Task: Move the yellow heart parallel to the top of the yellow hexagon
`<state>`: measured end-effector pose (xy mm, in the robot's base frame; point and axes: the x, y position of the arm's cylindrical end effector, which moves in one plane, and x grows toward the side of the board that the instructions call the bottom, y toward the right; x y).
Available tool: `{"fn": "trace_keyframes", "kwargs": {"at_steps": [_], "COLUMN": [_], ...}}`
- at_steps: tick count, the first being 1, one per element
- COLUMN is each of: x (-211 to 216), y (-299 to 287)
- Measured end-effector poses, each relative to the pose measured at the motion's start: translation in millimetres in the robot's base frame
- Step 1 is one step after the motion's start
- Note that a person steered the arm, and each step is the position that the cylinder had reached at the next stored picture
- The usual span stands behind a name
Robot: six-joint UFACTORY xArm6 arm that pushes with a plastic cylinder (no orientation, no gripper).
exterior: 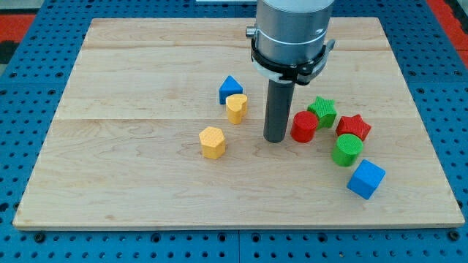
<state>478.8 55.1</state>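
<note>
The tip (276, 139) stood right of the heart (235, 107), beside the red cylinder (304, 126); no fingers existed to open. Heart sat above-right of the hexagon (212, 142); approach step, nudging probably next

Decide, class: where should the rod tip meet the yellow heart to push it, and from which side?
No grip here, only pushing. My tip stands right of the yellow heart. Meet its right flank, pushing leftward; the blue block touches its top, and the yellow hexagon lies lower-left.

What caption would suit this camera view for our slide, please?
My tip rests between the yellow heart and red cylinder; the yellow hexagon sits lower left.
</note>
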Motion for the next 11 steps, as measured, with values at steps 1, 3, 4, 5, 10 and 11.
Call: {"fn": "trace_keyframes", "kwargs": {"at_steps": [1,3,4,5,10,11], "x": [0,-16,-21,-37,-118,-133], "y": [-15,-28,-36,-58,-40,-63]}}
